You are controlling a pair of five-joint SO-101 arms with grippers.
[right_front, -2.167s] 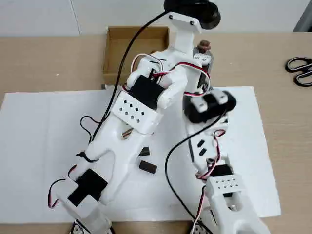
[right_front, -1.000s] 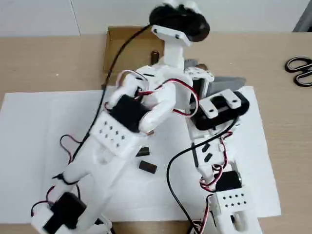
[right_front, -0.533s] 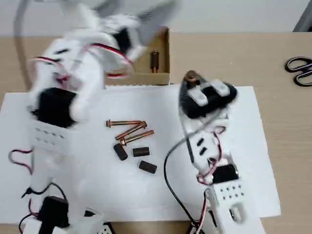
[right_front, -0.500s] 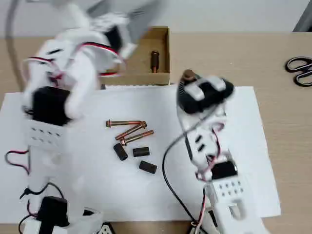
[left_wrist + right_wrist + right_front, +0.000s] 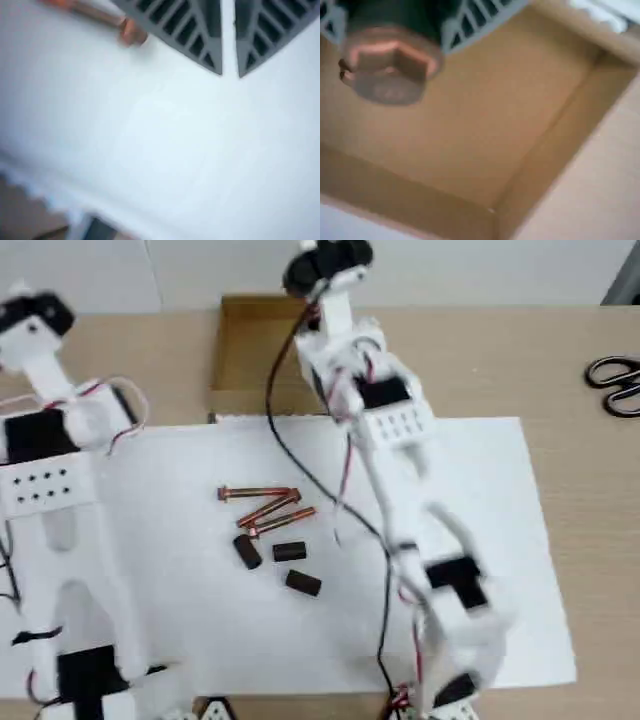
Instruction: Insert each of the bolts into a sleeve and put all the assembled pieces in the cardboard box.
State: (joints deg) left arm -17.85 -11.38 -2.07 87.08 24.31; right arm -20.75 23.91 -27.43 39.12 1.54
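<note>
Bolt-in-sleeve piece (image 5: 387, 70): hanging over the box (image 5: 555, 130), clamped at its dark sleeve by the right gripper (image 5: 395, 22) fingers, hex head sticking out, inside the walls and apart from the floor. Judging the step in hand to be the release. Doing it well likely meaning sinking nearer the floor first, staying off the corner wall, then parting the fingers gently, so as not to be shaking the bolt out of its sleeve or bouncing it over the rim. Over at the left gripper (image 5: 231, 72): hovering above the paper (image 5: 165, 150) near a loose bolt (image 5: 131, 31), fingers almost together, gripping nothing. Waiting on the paper, just beside each other: three bolts (image 5: 255, 494) and three sleeves (image 5: 290, 552).
</note>
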